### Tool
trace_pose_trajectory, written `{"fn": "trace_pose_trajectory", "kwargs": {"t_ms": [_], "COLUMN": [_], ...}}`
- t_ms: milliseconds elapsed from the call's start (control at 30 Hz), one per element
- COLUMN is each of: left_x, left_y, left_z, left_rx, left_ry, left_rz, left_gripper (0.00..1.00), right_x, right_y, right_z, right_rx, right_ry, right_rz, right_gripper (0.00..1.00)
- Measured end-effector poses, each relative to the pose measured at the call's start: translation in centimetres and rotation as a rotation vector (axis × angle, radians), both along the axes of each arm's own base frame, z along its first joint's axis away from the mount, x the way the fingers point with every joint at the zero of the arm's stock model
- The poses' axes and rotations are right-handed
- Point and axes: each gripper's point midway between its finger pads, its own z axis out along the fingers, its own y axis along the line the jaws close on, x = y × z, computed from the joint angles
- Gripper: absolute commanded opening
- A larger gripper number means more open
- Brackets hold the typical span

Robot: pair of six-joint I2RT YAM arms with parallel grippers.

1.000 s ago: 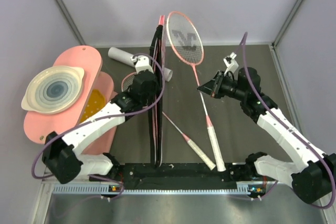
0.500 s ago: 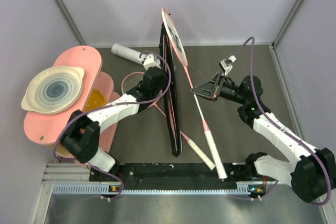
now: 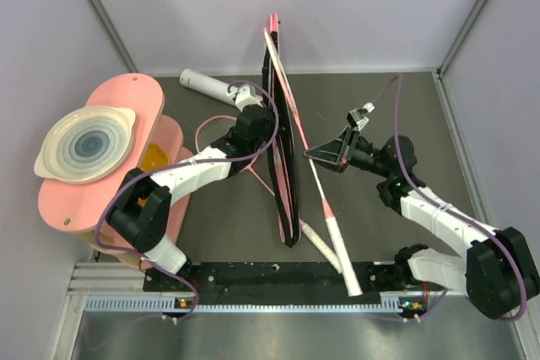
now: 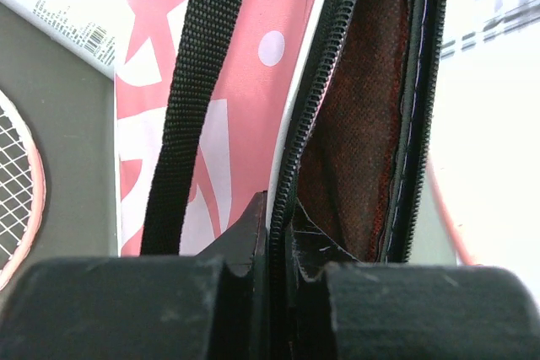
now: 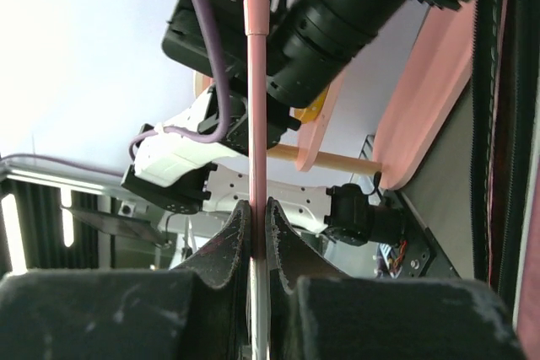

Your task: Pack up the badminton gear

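The racket, clamped in our right gripper, now turns edge-on along the bag (left gripper pinches its rim); we can insert.

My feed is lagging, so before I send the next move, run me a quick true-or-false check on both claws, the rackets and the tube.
1. The right claw is shut on the shaft of the pink racket. True.
2. The left claw hangs open, clear of the bag. False: it is shut on the bag's zipper edge.
3. Both rackets are inside the bag. False: the second racket lies on the table, beside the bag.
4. The white tube lies at the table's far side. True.
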Motion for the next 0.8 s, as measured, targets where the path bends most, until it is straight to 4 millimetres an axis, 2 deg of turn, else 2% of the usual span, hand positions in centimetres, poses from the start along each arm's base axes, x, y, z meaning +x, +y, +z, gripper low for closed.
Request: {"fn": "trace_pose_trajectory", "kwargs": {"t_ms": [233, 333, 500, 600, 700, 800], "left_x": [0.1, 0.2, 0.3, 0.3, 0.3, 0.3], "left_y": [-0.2, -0.2, -0.3, -0.2, -0.2, -0.2], "left_z": [-0.1, 0.2, 0.3, 0.3, 0.3, 0.3], "left_rx": [-0.022, -0.03, -0.032, -0.031, -0.03, -0.03], "left_ry": [0.01, 0.009, 0.005, 0.004, 0.005, 0.005], "left_rz": [0.009, 0.011, 0.013, 0.015, 0.016, 0.016], "left_gripper": [0.0, 0.0, 0.0, 0.0, 0.0, 0.0], "right_x": [-0.4, -0.4, -0.4, -0.4, -0.9, -1.8], "right_y": [0.1, 0.1, 0.2, 0.5, 0.7, 1.1], "right_z": [-2.7, -3.0, -2.1, -0.5, 1.2, 1.7], "right_rx": [0.05, 0.064, 0.072, 0.082, 0.098, 0.105], "right_ry": [0.113, 0.136, 0.117, 0.077, 0.029, 0.011], "right_rz": [-0.012, -0.01, 0.001, 0.009, 0.024, 0.046], "right_gripper": [0.0, 0.0, 0.0, 0.0, 0.0, 0.0]}}
